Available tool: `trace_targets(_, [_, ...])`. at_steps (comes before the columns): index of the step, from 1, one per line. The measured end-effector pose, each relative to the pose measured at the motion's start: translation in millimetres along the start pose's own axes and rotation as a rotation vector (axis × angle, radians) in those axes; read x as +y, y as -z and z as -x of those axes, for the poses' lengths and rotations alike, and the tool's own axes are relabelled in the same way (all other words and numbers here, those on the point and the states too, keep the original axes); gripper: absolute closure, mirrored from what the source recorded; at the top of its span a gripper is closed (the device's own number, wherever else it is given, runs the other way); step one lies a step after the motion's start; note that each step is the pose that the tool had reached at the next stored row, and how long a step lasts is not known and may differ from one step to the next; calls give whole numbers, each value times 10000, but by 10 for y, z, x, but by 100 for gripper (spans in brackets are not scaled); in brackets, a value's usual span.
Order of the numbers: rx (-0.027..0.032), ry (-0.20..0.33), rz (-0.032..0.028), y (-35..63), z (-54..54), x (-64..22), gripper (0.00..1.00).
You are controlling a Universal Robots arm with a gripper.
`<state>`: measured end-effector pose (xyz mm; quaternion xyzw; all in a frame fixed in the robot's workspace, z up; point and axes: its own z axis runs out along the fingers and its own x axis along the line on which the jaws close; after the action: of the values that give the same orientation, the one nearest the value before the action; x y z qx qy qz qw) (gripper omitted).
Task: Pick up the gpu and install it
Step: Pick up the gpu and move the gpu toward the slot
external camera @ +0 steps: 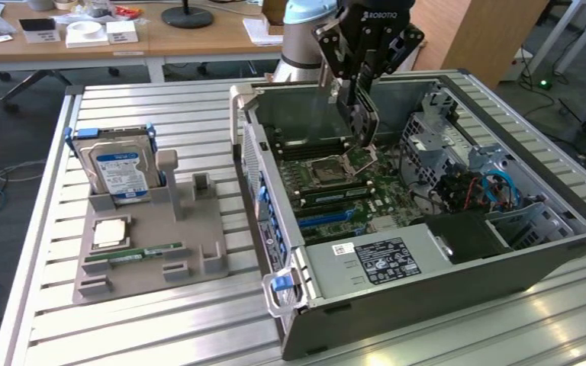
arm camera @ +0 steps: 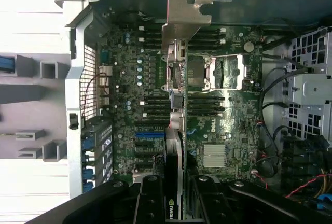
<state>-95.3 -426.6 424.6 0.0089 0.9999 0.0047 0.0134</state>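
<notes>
One slatted metal table [external camera: 171, 328] carries everything; on it, toward the exterior view's right, stands one open computer case [external camera: 456, 305], its side off and its inside showing; one motherboard [external camera: 375, 191] lies on the floor of the case, with one boxy power supply [external camera: 380, 259] bearing a white label at the nearer end.

Toward the exterior view's left, just beside the case, sits one grey holder [external camera: 201, 229]; it bears three parts: one blue-labelled hard drive [external camera: 120, 168] standing upright in its far slot, one square processor chip [external camera: 110, 231] lying flat, and one narrow green RAM stick [external camera: 135, 255] lying flat nearer the camera.

One gripper [external camera: 354, 95] reaches down into the case from above; its two black fingers [arm camera: 150, 198] are drawn partway in and clamp the one gpu [external camera: 360, 126] between them, one on each flat face.

The gpu [arm camera: 179, 130] is held roughly level, on edge, over the motherboard [arm camera: 129, 79], apart from the holder; its one silvery end bracket [arm camera: 188, 19] is the end farthest from the gripper [arm camera: 177, 185], out beyond the one metal-framed processor socket [external camera: 326, 169], toward the case's far side wall; it lies in no slot; the bracket does not touch the board.
</notes>
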Motion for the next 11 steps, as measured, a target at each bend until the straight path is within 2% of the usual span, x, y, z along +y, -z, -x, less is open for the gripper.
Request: trace_targets(11, [1, 1, 0, -7, 266, 4, 74])
